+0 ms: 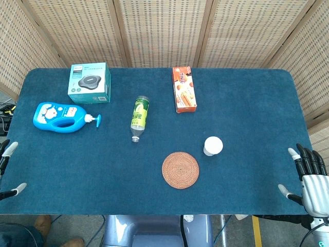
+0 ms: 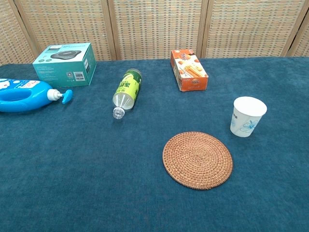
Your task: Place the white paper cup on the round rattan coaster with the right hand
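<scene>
Though partly cropped, right robot hand [image 1: 312, 181] empty.

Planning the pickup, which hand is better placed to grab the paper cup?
Right. The right hand is open at the table's right edge, the cup stands right of the coaster; the left hand is across the table.

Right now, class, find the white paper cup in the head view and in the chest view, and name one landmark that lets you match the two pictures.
Head view: the white paper cup stands upright right of centre, just up and right of the round rattan coaster, apart from it.
Chest view: the cup stands at the right, up and right of the coaster.
Shared landmark: the orange snack box lying beyond the coaster.
</scene>
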